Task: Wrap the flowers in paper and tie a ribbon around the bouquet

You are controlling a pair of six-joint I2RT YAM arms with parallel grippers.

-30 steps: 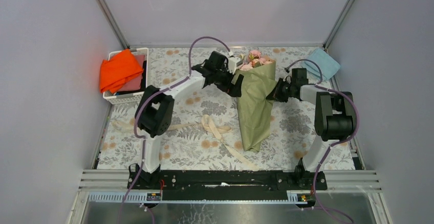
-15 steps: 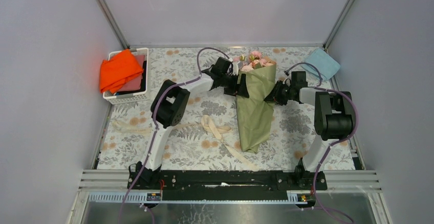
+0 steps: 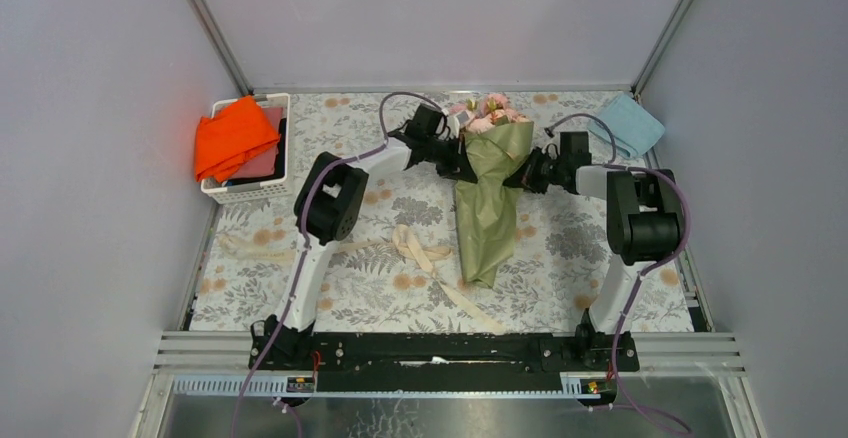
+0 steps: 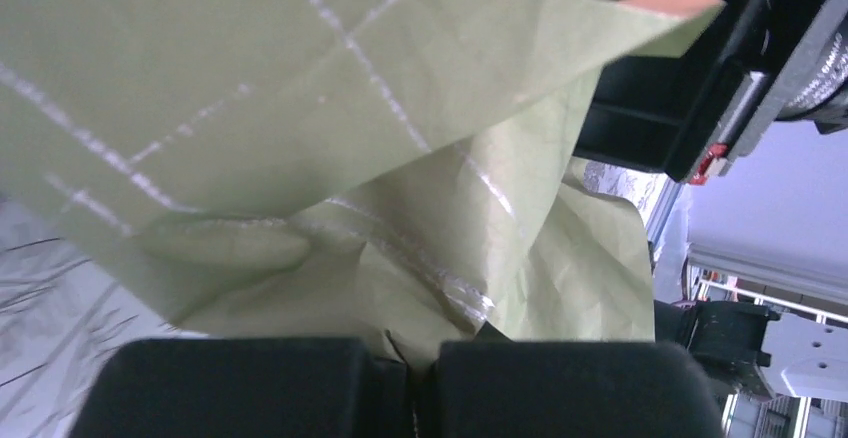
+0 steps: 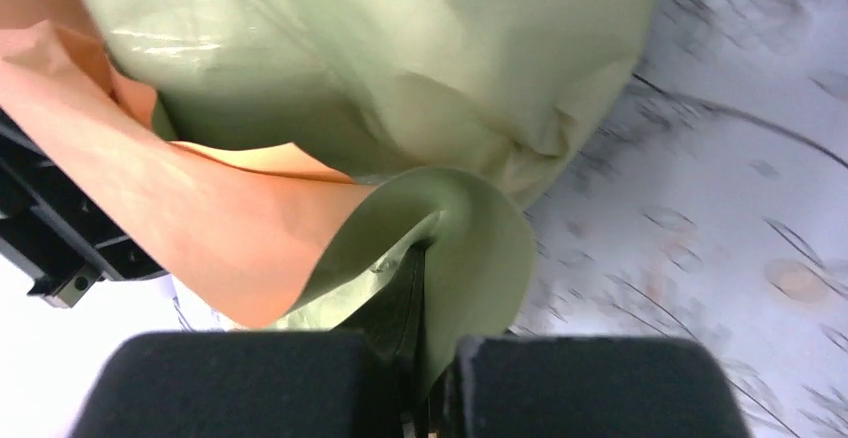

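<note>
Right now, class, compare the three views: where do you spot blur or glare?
Top external: evenly lit, bouquet sharp. Left wrist: shiny glare streaks along the paper creases. Right wrist: tablecloth smeared by blur, paper fairly sharp.

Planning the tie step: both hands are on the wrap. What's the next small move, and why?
Probably carry the bouquet left, onto the ribbon. Left hand and right hand both pinch its paper; the ribbon lies loose, mostly beside it, untied.
</note>
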